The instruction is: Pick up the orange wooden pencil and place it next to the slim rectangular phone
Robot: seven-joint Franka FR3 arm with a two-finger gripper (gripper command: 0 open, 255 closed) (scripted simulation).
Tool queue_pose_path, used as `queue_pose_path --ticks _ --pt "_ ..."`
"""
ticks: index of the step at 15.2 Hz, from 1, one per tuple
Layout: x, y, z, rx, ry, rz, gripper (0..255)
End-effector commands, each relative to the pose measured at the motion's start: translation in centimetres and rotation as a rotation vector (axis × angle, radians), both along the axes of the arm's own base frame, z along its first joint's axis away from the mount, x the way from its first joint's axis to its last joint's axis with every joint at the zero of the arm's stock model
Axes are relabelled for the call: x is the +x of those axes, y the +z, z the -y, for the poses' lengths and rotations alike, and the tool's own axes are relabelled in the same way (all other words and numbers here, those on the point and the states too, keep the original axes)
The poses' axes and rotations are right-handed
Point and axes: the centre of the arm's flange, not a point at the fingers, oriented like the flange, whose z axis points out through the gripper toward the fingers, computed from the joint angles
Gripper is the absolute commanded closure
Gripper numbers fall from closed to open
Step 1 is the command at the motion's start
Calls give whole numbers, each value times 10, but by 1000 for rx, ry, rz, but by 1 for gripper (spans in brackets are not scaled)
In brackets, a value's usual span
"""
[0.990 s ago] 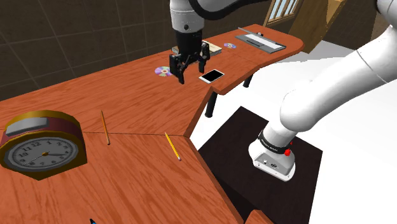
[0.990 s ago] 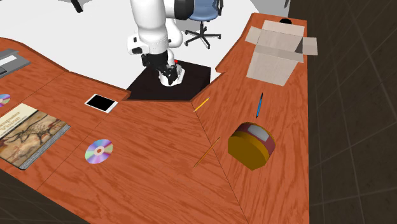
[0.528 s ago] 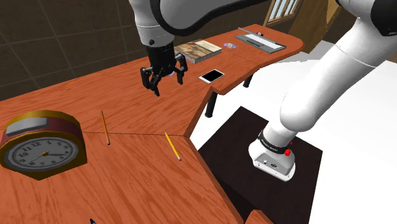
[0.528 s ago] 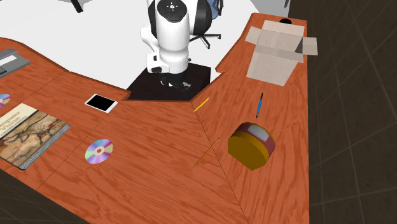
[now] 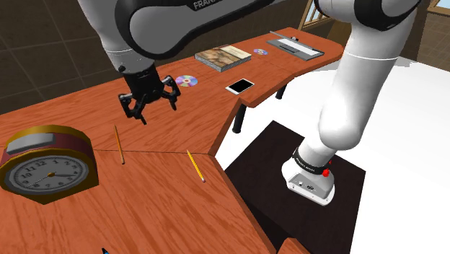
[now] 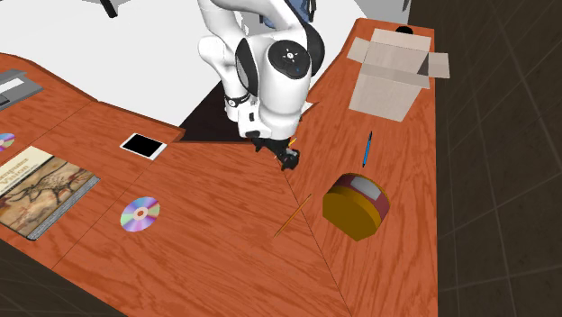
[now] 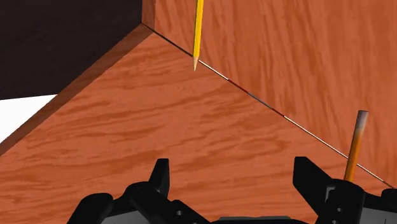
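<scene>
In the shoulder view, farthest to the tool's left, a round clock [image 5: 47,164] in a red and gold case sits on the wooden surface [image 5: 180,124], well apart from the tool. Nearer, below and slightly left of the tool in that view, the thin orange pencil [image 5: 119,144] lies flat across the seam between two boards. In the wrist view it runs just beside one finger, on its outer side, untouched. The tool [image 5: 153,112] hangs above the surface with its fingers spread apart and nothing between them. To its right in the shoulder view a shiny disc [image 5: 186,81] lies near. A yellow pencil [image 5: 195,166] lies lower down, and in the wrist view its tip meets the same seam ahead of the fingers. Farther right, well apart from the tool, the slim phone [image 5: 240,86] lies flat by the surface's edge, with a book [image 5: 223,57] beyond it.
</scene>
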Motion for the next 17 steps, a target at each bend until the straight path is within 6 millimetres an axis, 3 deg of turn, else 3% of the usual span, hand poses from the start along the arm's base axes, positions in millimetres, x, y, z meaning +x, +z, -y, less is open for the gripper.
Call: queue_pose_path --ticks 1,11,17 --pt "11 -12 -24 -8 -18 3 0" --pt "76 -61 -132 -47 -90 14 0" --pt "72 -92 -126 -47 -90 14 0"
